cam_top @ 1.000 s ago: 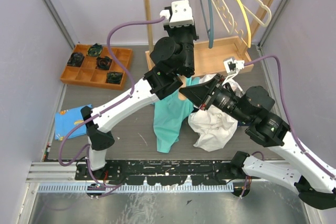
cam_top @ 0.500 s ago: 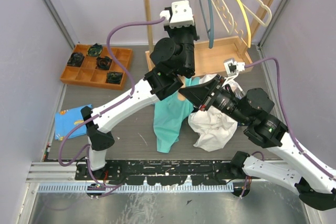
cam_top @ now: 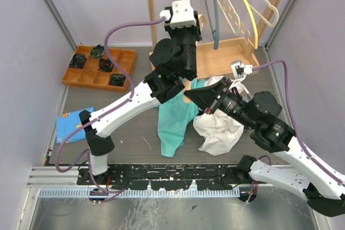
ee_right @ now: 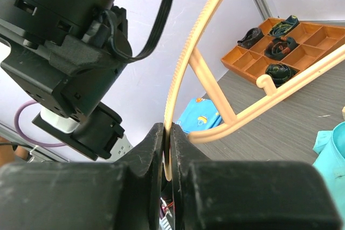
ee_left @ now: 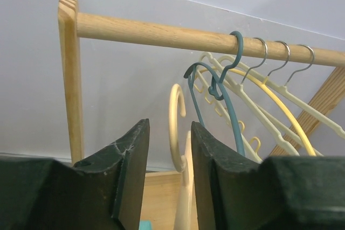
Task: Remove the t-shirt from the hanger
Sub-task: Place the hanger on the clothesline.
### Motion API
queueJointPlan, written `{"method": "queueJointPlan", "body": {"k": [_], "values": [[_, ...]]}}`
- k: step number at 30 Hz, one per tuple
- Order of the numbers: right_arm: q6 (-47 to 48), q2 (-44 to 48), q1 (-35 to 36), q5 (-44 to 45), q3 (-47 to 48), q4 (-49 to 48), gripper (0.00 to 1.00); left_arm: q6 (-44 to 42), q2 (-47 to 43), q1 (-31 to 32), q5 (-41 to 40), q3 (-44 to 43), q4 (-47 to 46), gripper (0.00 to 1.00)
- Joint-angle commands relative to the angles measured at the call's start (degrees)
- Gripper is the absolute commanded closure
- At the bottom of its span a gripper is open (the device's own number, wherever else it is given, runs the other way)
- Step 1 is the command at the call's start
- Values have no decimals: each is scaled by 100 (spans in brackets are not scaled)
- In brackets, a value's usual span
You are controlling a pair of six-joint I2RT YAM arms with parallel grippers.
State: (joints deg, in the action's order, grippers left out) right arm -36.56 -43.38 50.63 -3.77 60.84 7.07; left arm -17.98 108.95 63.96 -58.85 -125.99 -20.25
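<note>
One grip only: my right end effector [ee_right: 167, 133] is clamped on the thin arm of the hanger [ee_right: 186, 57]; my left end effector [ee_left: 168, 133] stands apart, a cream hook [ee_left: 177, 117] showing between the jaws. The teal t-shirt [cam_top: 173, 121] lies on the counter [cam_top: 137, 136] beneath, limp and light; whether it hangs on I cannot tell. I'd pinch bunched fabric near the collar.

2 arms [cam_top: 135, 100], 1 teal t-shirt [cam_top: 173, 122], 1 white garment [cam_top: 221, 133], 1 orange tray [cam_top: 91, 85], 4 dark items [cam_top: 106, 64] inside
</note>
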Motion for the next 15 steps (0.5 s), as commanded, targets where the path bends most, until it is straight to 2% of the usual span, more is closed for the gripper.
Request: {"method": "queueJointPlan", "body": {"k": [1, 6, 9, 15], "values": [[148, 60, 17, -87, 102, -579, 99, 36, -520, 29, -45, 269, -173, 53], [173, -10, 17, -123, 125, -650, 99, 46, -828, 29, -88, 624, -161, 43], [207, -70, 17, -154, 157, -701, 99, -20, -992, 30, -172, 775, -118, 41], [384, -359, 17, -235, 361, -729, 99, -343, -1942, 29, -155, 1589, -430, 37]]}}
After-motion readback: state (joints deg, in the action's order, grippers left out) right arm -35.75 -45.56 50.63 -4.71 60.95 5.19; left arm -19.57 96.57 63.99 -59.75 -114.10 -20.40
